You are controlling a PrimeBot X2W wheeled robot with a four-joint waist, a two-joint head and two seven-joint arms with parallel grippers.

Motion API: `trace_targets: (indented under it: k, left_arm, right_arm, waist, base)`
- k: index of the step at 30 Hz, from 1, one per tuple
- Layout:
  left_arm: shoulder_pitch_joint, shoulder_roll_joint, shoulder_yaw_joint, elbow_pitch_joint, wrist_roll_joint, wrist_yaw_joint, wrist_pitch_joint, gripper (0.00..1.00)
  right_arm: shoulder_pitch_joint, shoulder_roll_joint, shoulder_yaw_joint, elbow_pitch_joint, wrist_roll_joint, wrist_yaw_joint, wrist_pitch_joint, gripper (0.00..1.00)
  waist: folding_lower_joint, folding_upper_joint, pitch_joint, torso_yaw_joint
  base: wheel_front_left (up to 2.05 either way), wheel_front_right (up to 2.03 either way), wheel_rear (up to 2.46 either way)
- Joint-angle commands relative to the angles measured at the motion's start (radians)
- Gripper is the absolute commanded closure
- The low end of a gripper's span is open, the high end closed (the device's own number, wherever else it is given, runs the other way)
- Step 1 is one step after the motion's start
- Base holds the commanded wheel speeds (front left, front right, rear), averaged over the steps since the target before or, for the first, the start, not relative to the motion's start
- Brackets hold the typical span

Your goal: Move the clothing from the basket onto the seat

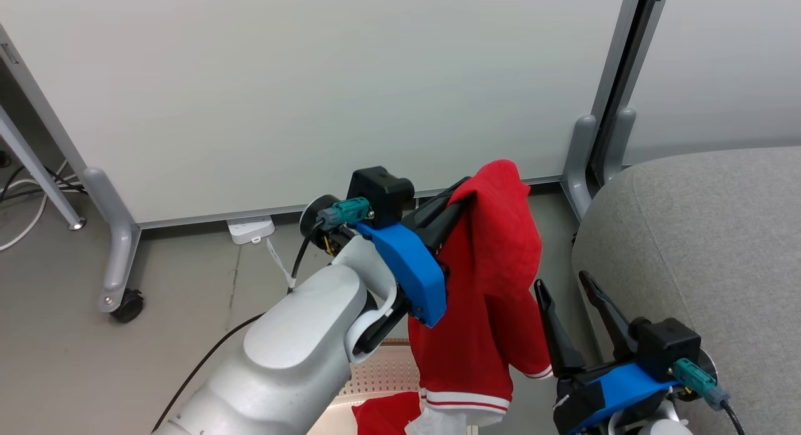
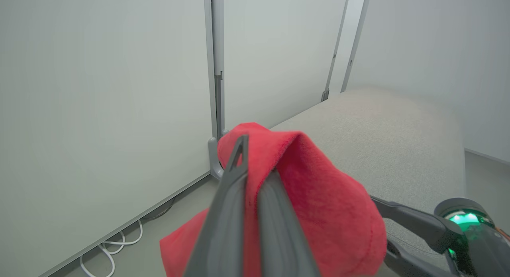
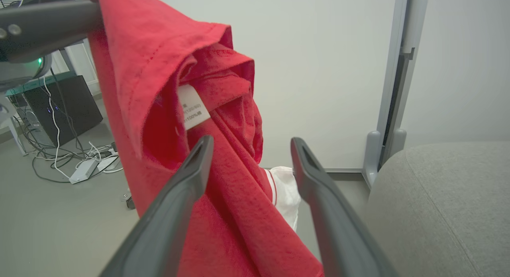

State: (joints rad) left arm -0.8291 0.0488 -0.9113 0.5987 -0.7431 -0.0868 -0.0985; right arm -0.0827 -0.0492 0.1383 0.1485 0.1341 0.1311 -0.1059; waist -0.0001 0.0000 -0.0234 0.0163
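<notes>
**A:** Where is the clothing?

**B:** One red garment (image 1: 494, 266) hangs in the air, pinched at its top fold by the left gripper (image 1: 460, 194). The two dark fingers are pressed together on the cloth. The left wrist view shows the same, with fabric (image 2: 318, 197) bulging out on either side of the closed gripper (image 2: 257, 161).

**A:** How does it hang?

**B:** Straight down from the fingertips, with white ribbed cuffs (image 1: 466, 400) striped in red at the bottom. From the right wrist a white label (image 3: 193, 106) shows inside a fold of the garment (image 3: 159, 69).

**A:** And the right gripper?

**B:** The right gripper (image 1: 562, 281) is lower and to the right of the cloth, with its fingers spread apart and holding nothing. In its own view the gripper (image 3: 252, 141) has the garment hanging across its left finger. I cannot tell whether they touch.

**A:** The basket?

**B:** At the bottom edge of the head view, below the left forearm, a pale perforated wall (image 1: 382, 372) seems to be the basket, though little of it shows. More red cloth (image 1: 382, 413) lies there.

**A:** The seat?

**B:** The grey seat (image 1: 701, 235) is to the right of the held garment and just beside the right gripper, with no cloth on the part that shows. A white partition (image 1: 313, 91) stands behind, on grey feet.
</notes>
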Motion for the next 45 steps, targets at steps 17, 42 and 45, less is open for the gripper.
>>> trace_targets:
  k: [17,42,45]
  left_arm:
    - [-0.137,0.003,-0.162,0.012,-0.192,0.076,-0.002,1.0]
    - [-0.197,0.002,-0.313,0.015,-0.347,0.111,-0.064,1.0]
    - [-0.204,0.002,-0.326,0.008,-0.361,0.113,-0.07,1.0]
  right_arm:
    - [0.01,-0.002,0.077,0.002,0.026,-0.001,0.009,0.0]
    - [-0.297,-0.002,0.284,0.289,0.142,-0.001,0.13,0.0]
    - [-0.352,-0.002,0.313,0.36,0.173,-0.001,0.117,0.0]
  waist:
    - [0.0001,0.0,-0.021,-0.039]
    - [0.0001,0.0,-0.014,-0.012]
    - [0.0001,0.0,-0.014,-0.006]
  base:
    - [0.0,0.0,0.0]
    - [0.0,0.0,0.0]
    - [0.0,0.0,0.0]
